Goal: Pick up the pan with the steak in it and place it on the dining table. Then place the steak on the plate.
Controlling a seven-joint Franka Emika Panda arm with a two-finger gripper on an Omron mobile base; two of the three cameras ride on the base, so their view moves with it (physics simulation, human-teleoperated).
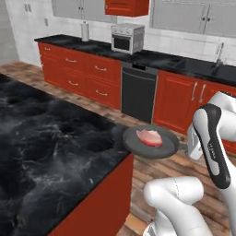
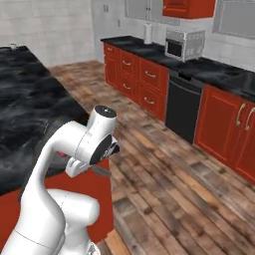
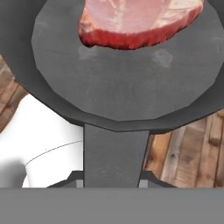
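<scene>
The pan point(image 3: 122, 83), round and dark grey, carries the pink-red steak point(image 3: 135, 22) on its far half. Its short handle point(image 3: 114, 153) runs down between my fingertips, so my gripper point(image 3: 114, 179) is shut on that handle. In the left base view the pan point(image 1: 150, 144) with the steak point(image 1: 150, 137) sits level at the right corner of the dining table point(image 1: 46, 138), partly over the black marble and partly over the floor. I cannot tell whether it touches the top. My white arm hides the pan in the right base view. The plate is out of view.
Red cabinets under a black counter line the far wall, with a dark dishwasher point(image 1: 138, 92), a toaster oven point(image 1: 127, 38) and a paper towel roll point(image 1: 85, 31). Wooden floor point(image 2: 169, 189) lies between the table and the cabinets.
</scene>
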